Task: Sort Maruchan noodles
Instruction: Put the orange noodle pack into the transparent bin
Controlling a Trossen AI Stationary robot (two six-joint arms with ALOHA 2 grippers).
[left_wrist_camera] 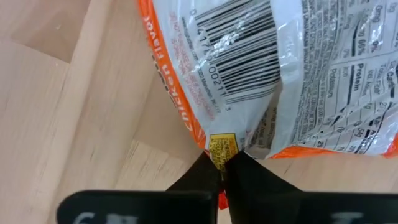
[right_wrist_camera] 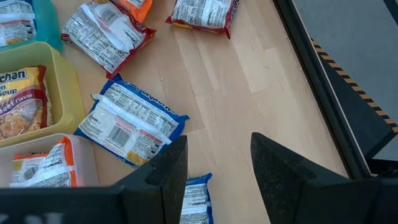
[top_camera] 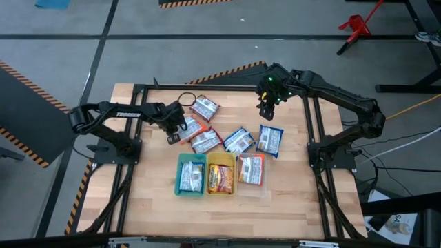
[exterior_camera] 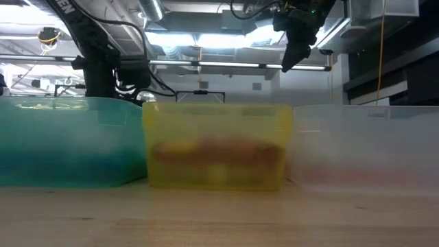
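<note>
Several Maruchan packets lie flat on the wooden table: an orange-and-white one [top_camera: 191,127], two dark red ones [top_camera: 204,108] [top_camera: 205,141] and two blue ones [top_camera: 239,140] [top_camera: 270,140]. My left gripper [top_camera: 172,136] is shut on the orange-and-white packet [left_wrist_camera: 249,68] at the table's left centre. My right gripper [top_camera: 266,110] is open and empty, raised above the table's far right part, with the blue packets [right_wrist_camera: 130,127] below it. It also shows high up in the low view [exterior_camera: 293,44]. My left gripper pinches the orange-and-white packet at a corner of its crimped end [left_wrist_camera: 222,148] between its two fingertips. The fingers come from the table's left side, slanting down. The packet's printed back faces up and the rest of it appears to lie on the table.
A green tray [top_camera: 180,173], a yellow tray [top_camera: 220,160] and a clear tray [top_camera: 263,180] stand side by side at the table's near centre, each holding a packet. A black cable loops from my left arm. A black frame borders the table.
</note>
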